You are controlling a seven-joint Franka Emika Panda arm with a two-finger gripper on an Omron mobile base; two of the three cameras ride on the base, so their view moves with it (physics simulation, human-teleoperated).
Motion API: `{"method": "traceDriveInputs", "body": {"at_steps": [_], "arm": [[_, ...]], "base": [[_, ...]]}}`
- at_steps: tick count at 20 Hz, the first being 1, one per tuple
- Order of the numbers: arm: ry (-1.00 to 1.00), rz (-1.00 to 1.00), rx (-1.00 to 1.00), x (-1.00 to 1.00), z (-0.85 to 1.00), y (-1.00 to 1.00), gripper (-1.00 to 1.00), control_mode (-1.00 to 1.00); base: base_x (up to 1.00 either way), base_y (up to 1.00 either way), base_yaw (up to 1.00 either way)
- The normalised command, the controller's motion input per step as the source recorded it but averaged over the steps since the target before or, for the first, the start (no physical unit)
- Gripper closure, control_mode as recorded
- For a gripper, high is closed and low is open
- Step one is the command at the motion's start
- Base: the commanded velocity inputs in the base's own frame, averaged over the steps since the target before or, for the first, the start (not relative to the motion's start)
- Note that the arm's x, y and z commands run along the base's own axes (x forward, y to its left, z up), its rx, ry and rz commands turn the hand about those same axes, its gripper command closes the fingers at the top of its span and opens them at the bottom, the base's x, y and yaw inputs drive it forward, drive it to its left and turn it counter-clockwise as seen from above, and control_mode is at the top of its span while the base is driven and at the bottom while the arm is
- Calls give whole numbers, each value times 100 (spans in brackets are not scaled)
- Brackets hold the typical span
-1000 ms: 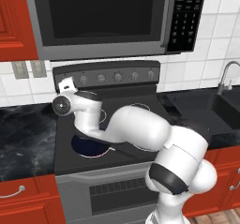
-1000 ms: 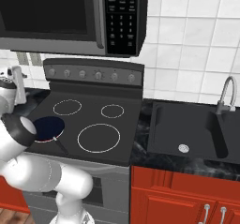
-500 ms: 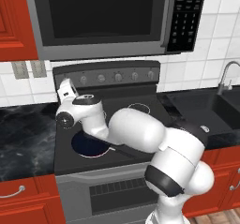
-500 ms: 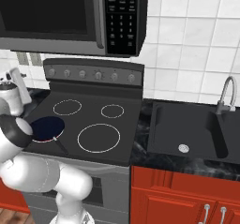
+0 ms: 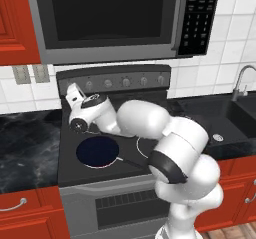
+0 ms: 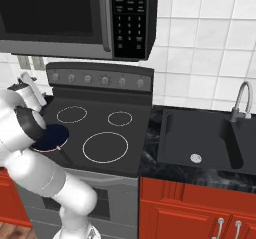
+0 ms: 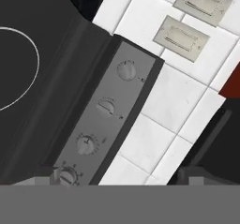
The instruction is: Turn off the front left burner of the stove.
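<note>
The stove (image 5: 67, 169) has a dark glass top and a grey back panel (image 5: 115, 74) with a row of round knobs (image 5: 126, 82). The front left burner lies under a dark-blue frying pan (image 5: 97, 150), with only a thin rim of its ring showing. My gripper (image 5: 71, 91) hovers above the cooktop's rear left, pointing at the left end of the panel. It is also at the left edge of the right base view (image 6: 26, 83). In the hand view the gripper (image 7: 123, 175) is open and empty, and several knobs (image 7: 107, 107) run diagonally ahead of it, untouched.
A microwave (image 5: 110, 18) hangs low over the stove. Two wall outlets (image 7: 180, 38) sit on the tiles left of the panel. The largest ring (image 6: 105, 147) is front right, and smaller rings (image 6: 71, 114) are at the back. A black sink (image 6: 200, 138) with a faucet lies right.
The hand has edged a little to the right while the elbow lifted. The jaws stayed wide open. Pan and knobs have not moved.
</note>
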Motion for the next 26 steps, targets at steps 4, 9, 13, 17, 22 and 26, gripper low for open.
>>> {"method": "traceDriveInputs", "body": {"at_steps": [4, 9, 13, 17, 22, 26], "arm": [[0, 0, -11, 65, 0, 11, -100, -100], [0, 0, -7, 40, -3, 5, -100, -100], [0, 0, -10, 14, -21, 32, -100, -100], [-1, 0, -9, 27, -14, 27, -100, -100], [-2, 0, -6, 37, -1, 10, -100, -100], [-2, 0, -6, 21, -1, 0, -100, -100]], "base": [[0, 0, 0], [0, 0, 0], [0, 0, 0], [0, 0, 0], [0, 0, 0], [0, 0, 0]]}}
